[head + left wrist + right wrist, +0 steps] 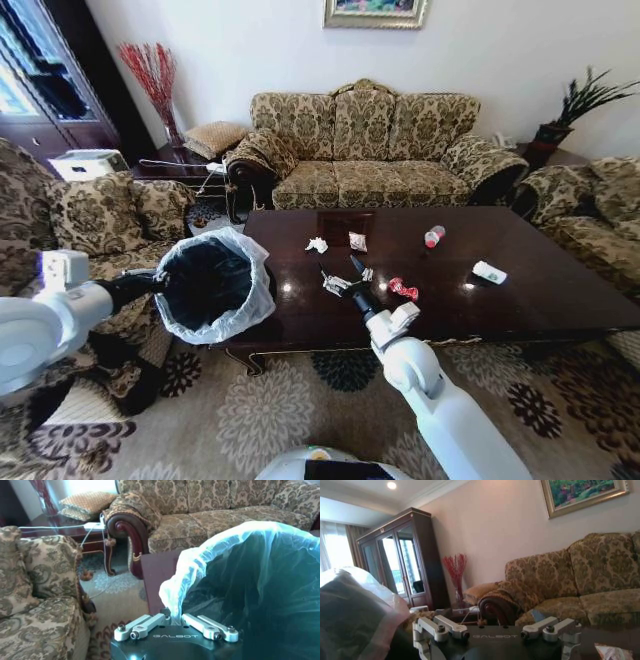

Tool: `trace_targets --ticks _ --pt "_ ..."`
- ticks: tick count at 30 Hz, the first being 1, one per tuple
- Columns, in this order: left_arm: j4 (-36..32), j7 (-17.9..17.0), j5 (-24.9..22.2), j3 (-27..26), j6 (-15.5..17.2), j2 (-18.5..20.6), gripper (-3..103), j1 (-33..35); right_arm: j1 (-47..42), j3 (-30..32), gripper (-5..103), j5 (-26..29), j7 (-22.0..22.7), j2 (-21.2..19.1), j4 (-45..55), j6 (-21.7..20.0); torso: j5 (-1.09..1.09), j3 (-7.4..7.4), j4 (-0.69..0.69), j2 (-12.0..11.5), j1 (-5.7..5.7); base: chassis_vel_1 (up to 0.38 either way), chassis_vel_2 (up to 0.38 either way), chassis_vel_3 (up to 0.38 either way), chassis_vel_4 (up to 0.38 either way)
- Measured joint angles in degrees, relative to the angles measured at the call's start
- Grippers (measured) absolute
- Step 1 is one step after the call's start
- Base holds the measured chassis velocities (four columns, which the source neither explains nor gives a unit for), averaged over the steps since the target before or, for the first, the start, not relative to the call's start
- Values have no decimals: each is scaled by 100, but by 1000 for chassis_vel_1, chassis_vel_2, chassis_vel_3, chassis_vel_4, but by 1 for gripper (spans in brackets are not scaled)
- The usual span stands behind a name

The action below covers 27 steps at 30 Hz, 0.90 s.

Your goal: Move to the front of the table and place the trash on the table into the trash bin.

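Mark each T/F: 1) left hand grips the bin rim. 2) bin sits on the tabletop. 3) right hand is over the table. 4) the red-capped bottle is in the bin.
1) True: the left hand is shut on the trash bin at its bagged rim.
2) False: it is held off the table's left end, above the carpet.
3) True: the right hand is over the tabletop by a crumpled paper.
4) False: the bottle lies on the table.
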Motion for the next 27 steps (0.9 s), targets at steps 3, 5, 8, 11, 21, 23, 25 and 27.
trace_targets --ticks 3,5,8,11,21,23,25,27 --pt "-29 40 75 -24 0 -66 0 -2 26 -3 100 -46 40 32 -177 66 2 0 0 0 -1 -187 179 167 -184" --pt "-28 43 87 -34 -1 -79 0 -3 82 -10 100 -92 82 61 -300 125 3 0 0 0 0 -213 222 209 -212" --pt "-34 65 96 -60 -2 -113 0 6 259 -11 100 -169 141 165 -736 219 2 2 -5 -1 6 -223 179 216 -182" --pt "-83 71 98 -83 -4 -134 0 12 594 -39 100 -112 196 366 -1414 216 3 4 -4 -3 10 -165 113 127 -141" --pt "-316 72 83 -166 -3 -117 0 66 2419 -159 100 -198 217 1613 -4326 256 0 -2 6 2 -6 -14 22 15 -7" --pt "-328 66 81 -167 -1 -115 0 79 2582 -181 100 -235 217 1731 -4603 268 0 -2 3 2 -5 32 -6 -13 27" --pt "-339 44 75 -166 2 -97 0 89 2885 -190 100 -337 225 1983 -5218 332 0 0 0 1 -1 0 0 0 0" --pt "-340 23 70 -146 2 -93 0 87 3090 -183 100 -403 224 2183 -5784 455 1 2 -4 0 3 0 0 0 0"
